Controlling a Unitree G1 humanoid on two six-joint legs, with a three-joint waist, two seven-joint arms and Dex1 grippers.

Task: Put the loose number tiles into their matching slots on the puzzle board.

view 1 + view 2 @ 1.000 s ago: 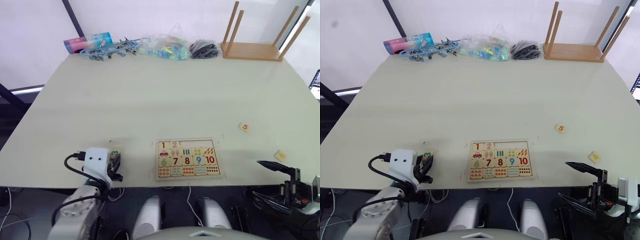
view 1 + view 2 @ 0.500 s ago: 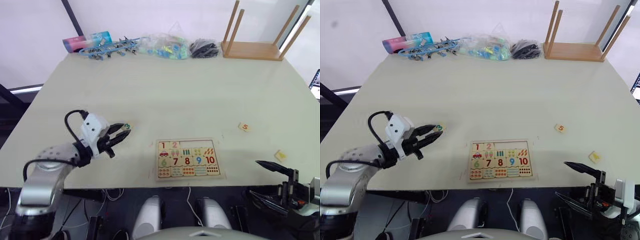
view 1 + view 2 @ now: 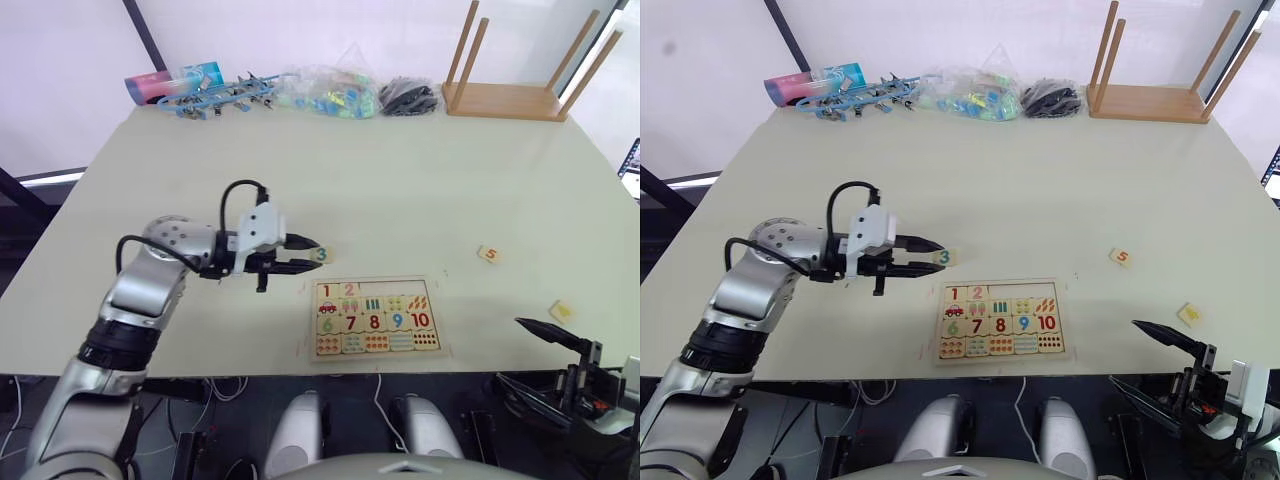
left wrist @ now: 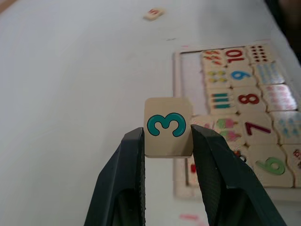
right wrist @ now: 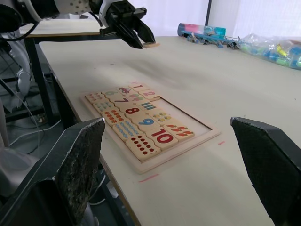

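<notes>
The puzzle board (image 3: 378,281) lies near the table's front edge, with tiles 1 and 2 seated in its top row and bare slots (image 3: 395,289) to their right. My left gripper (image 3: 312,254) is shut on the green 3 tile (image 4: 168,127), which hangs just beyond the board's top left corner. The orange 5 tile (image 3: 488,254) lies on the table to the right of the board. A yellow-marked tile (image 3: 560,311) rests nearer the front right edge. My right gripper (image 3: 507,350) is open and empty, off the table's front edge below that tile.
An upturned wooden stool (image 3: 510,95) stands at the back right. Along the back edge lie a coloured tube (image 3: 175,82), blue clips (image 3: 215,98), a clear bag of small parts (image 3: 330,95) and a black bundle (image 3: 408,97).
My left arm has swung from the table's front left up and to the right, carrying the 3 tile to the board's top left corner. The right gripper has stayed put.
</notes>
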